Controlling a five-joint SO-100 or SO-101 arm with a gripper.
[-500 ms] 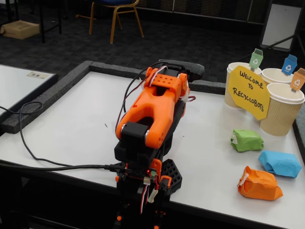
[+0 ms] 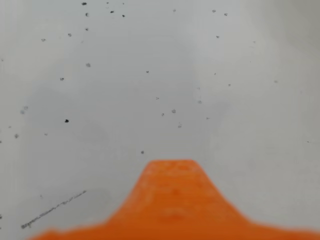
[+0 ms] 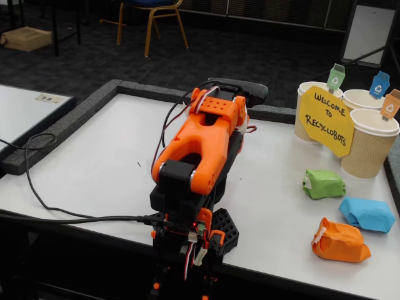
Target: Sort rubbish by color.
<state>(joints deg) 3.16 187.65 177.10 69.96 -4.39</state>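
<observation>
My tool (image 2: 170,200) shows in the wrist view only as a blurred orange wedge at the bottom edge, hanging close over the pale, speckled surface (image 2: 150,75). In the fixed view my orange arm (image 3: 200,147) is folded low over its base and hides the tool's tip, so I cannot tell how far open it is; I see nothing in it. Nothing has changed from half a second ago: arm, wads and cups sit exactly as they did, so I judge the sorting has not begun and my first reach is still to come.

In the fixed view the rubbish lies well to the right of my arm, near the surface's right edge. The crumpled green paper wad (image 3: 324,184) is farthest back, with a bit of white tape on its left end. The crumpled blue paper wad (image 3: 367,214) lies in front of it and further right. The crumpled orange paper wad (image 3: 340,240) sits nearest the front edge, just beside the blue one, white tape at its left. Behind them stand three ribbed tan paper cups (image 3: 369,144) with small coloured tags and a yellow sign (image 3: 326,120).
</observation>
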